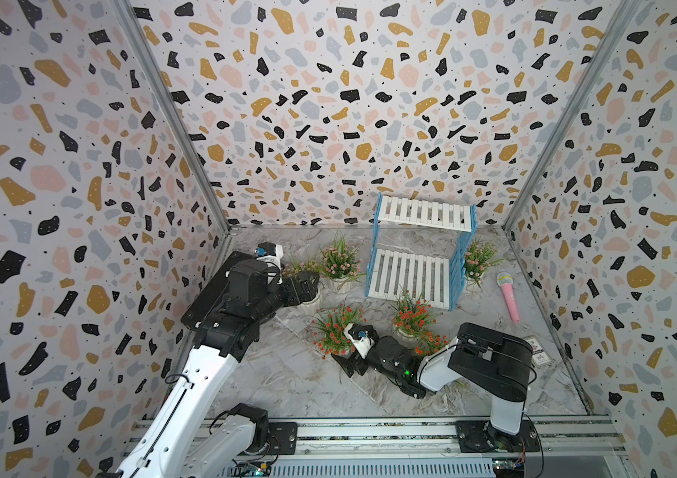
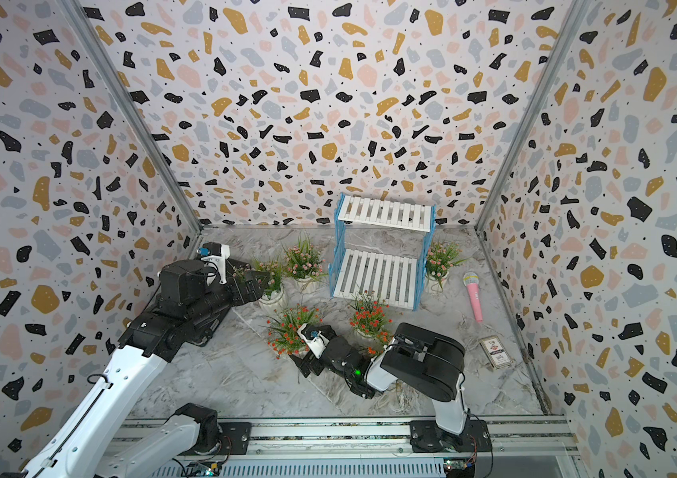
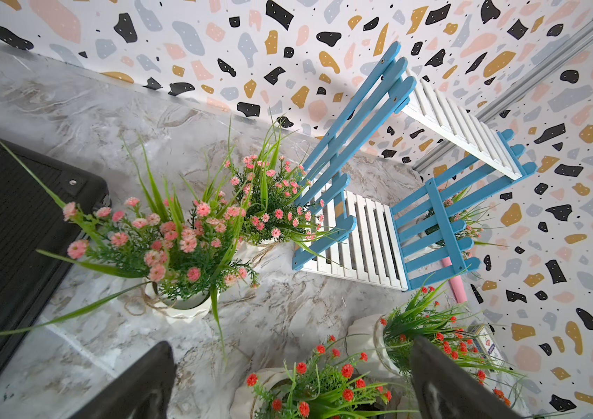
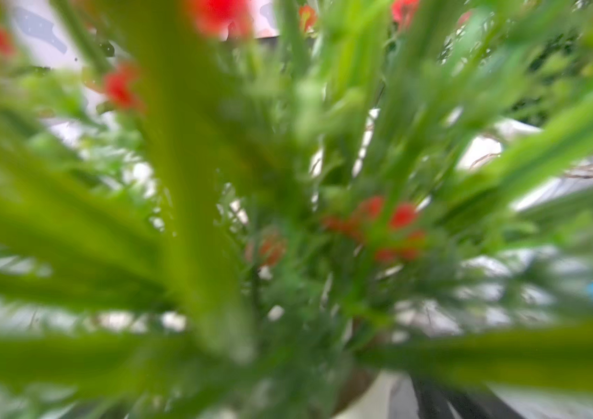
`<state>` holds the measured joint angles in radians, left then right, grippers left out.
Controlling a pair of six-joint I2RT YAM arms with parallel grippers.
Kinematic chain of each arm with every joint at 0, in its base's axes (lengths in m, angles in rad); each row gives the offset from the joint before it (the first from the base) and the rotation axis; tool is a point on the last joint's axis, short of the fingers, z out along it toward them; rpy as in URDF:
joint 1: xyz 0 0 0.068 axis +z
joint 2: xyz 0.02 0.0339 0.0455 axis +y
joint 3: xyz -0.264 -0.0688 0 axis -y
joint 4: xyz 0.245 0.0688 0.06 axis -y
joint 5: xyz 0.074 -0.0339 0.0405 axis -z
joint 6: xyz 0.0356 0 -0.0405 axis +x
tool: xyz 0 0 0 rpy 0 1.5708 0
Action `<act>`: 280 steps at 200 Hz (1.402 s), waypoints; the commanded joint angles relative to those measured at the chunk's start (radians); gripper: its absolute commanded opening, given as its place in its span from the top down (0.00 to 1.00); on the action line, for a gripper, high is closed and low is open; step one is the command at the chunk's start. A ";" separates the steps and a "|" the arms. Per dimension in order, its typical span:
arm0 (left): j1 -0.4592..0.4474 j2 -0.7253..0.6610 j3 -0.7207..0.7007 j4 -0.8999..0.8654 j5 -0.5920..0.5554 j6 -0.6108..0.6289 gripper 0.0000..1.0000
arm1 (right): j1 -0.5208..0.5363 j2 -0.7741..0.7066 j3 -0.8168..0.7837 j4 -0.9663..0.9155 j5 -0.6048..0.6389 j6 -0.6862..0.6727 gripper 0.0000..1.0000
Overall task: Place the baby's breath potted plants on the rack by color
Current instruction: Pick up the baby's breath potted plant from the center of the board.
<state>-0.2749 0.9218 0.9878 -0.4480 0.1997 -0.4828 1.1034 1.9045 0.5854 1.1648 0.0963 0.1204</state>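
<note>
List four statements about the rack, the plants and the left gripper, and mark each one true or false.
1. Both shelves of the rack are bare. True.
2. A pink microphone lies on the table beside the rack. True.
3. A pink-flowered plant stands on the upper shelf. False: the pink-flowered plants all stand on the table.
4. The left gripper is shut on a pot. False: its fingers stand wide apart, gripping nothing.

Pink plants [image 1: 340, 260] & red plants [image 1: 411, 312] nr bare rack [image 1: 411, 273].
</note>
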 commanded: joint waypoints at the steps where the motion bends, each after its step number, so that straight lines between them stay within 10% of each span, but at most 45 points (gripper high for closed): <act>1: 0.006 -0.015 -0.011 0.029 -0.010 0.029 0.01 | -0.012 0.012 0.050 0.085 -0.010 0.028 0.00; 106: 0.006 -0.018 -0.015 0.026 -0.002 0.052 0.01 | -0.039 0.079 0.172 -0.060 -0.005 0.037 0.01; 168: 0.005 -0.037 -0.016 0.013 -0.014 0.061 0.01 | -0.039 0.047 0.167 -0.090 0.010 0.028 0.19; 280: 0.006 -0.068 -0.026 -0.008 -0.045 0.077 0.01 | 0.033 -0.472 0.126 -0.482 0.125 -0.065 0.28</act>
<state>-0.2752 0.8673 0.9764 -0.4568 0.1722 -0.4290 1.1324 1.5871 0.6460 0.8051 0.1532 0.0891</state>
